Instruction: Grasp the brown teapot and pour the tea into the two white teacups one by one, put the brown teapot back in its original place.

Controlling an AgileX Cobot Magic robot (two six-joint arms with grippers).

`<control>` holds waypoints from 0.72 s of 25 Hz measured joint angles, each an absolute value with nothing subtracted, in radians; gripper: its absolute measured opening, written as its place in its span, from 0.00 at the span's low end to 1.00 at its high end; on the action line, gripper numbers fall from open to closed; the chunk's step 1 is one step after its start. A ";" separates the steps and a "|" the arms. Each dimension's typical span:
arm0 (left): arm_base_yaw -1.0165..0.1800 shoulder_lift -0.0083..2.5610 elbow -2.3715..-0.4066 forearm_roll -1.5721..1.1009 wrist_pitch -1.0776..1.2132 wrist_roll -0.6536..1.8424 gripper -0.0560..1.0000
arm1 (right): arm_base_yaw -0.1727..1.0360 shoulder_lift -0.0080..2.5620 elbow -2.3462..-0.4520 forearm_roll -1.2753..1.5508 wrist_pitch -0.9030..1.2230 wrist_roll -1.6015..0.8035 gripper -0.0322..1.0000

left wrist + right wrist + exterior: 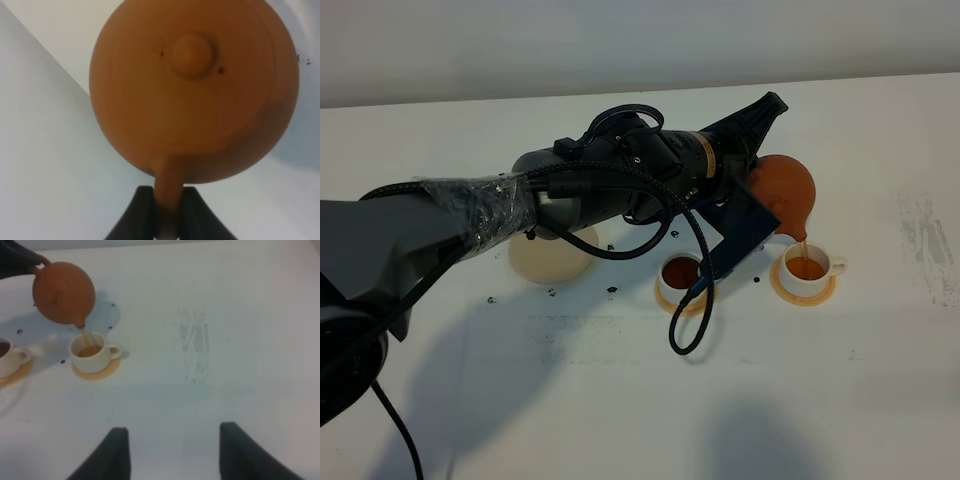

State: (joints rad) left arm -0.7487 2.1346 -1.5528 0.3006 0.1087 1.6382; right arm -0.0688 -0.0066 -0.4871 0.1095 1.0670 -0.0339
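Left gripper [167, 215] is clamped on the loop handle of the small round reddish-brown clay teapot [786, 188]. The pot is tilted in the air above the right-hand small white cylindrical teacup [807, 267], with a thin stream landing inside. The other white teacup [681, 272] holds tea. Right gripper [172, 455] has its jaws apart, holding nothing.

Risks: the cup looks only partly filled, but too much tilt could overflow onto its orange round coaster [803, 297]. The lid could slip at this angle.

Pale cream round saucer [555, 262] sits bare, partly under the arm.

Right wrist view shows the stream and fill level; left wrist view shows only the lid, knob and grip.

Three views share brown teapot [786, 188]; left closest.
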 joint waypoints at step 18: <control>-0.762 2.135 -1.553 0.355 0.092 1.638 0.16 | -0.069 -0.007 -0.487 0.109 1.067 -0.034 0.44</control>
